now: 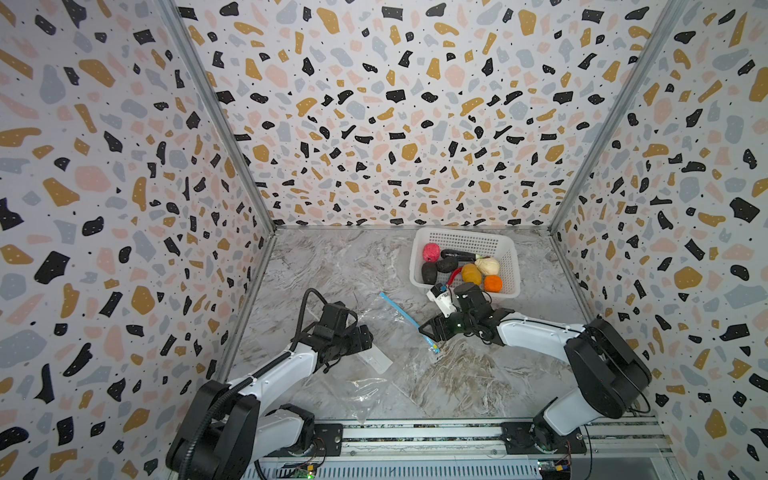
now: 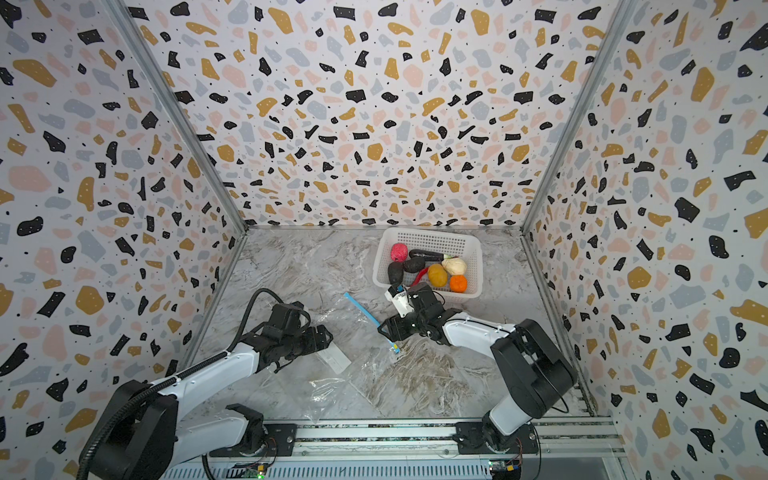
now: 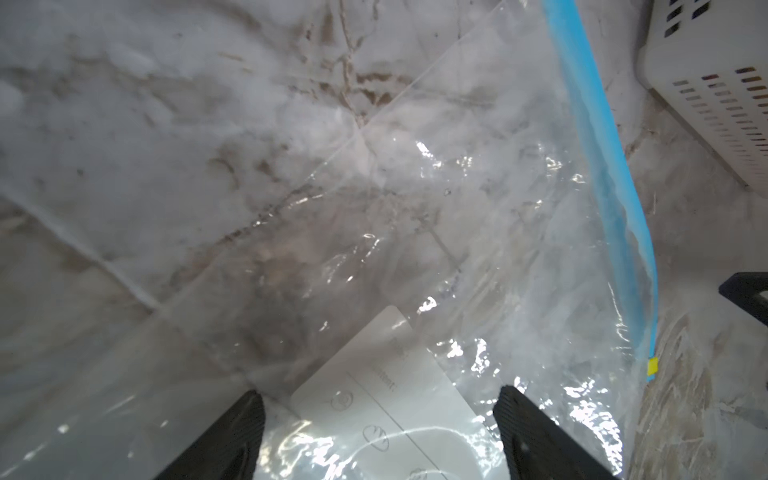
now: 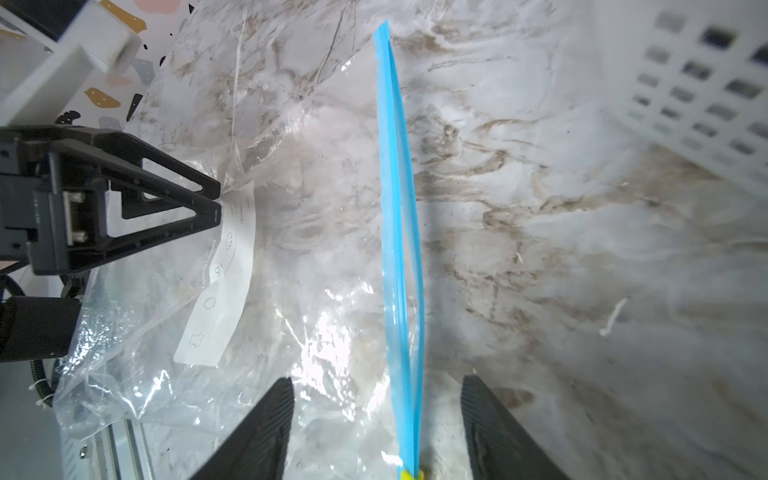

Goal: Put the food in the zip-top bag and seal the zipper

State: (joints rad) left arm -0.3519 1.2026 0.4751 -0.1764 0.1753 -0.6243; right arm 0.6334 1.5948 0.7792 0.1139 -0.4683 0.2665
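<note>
The clear zip-top bag (image 1: 386,328) lies flat on the marble floor between my arms, with its white label (image 1: 376,362) near the left gripper. Its light-blue zipper (image 1: 405,318) (image 2: 368,318) runs diagonally and ends in a small yellow tab (image 4: 411,473). My left gripper (image 3: 380,411) stands open over the label (image 3: 386,399), one finger on either side. The right gripper (image 4: 378,395) is open too, and the zipper (image 4: 399,232) passes between its fingers close to the tab. The food sits in the basket: pink-red ball (image 1: 431,252), cream ball (image 1: 487,265), orange ball (image 1: 493,283), red chili (image 1: 454,275), dark pieces (image 1: 429,272).
The white perforated basket (image 1: 465,239) stands at the back right, just behind the right wrist, and shows in both wrist views (image 3: 706,83) (image 4: 698,95). Patterned walls close in three sides. A metal rail (image 1: 415,434) runs along the front edge.
</note>
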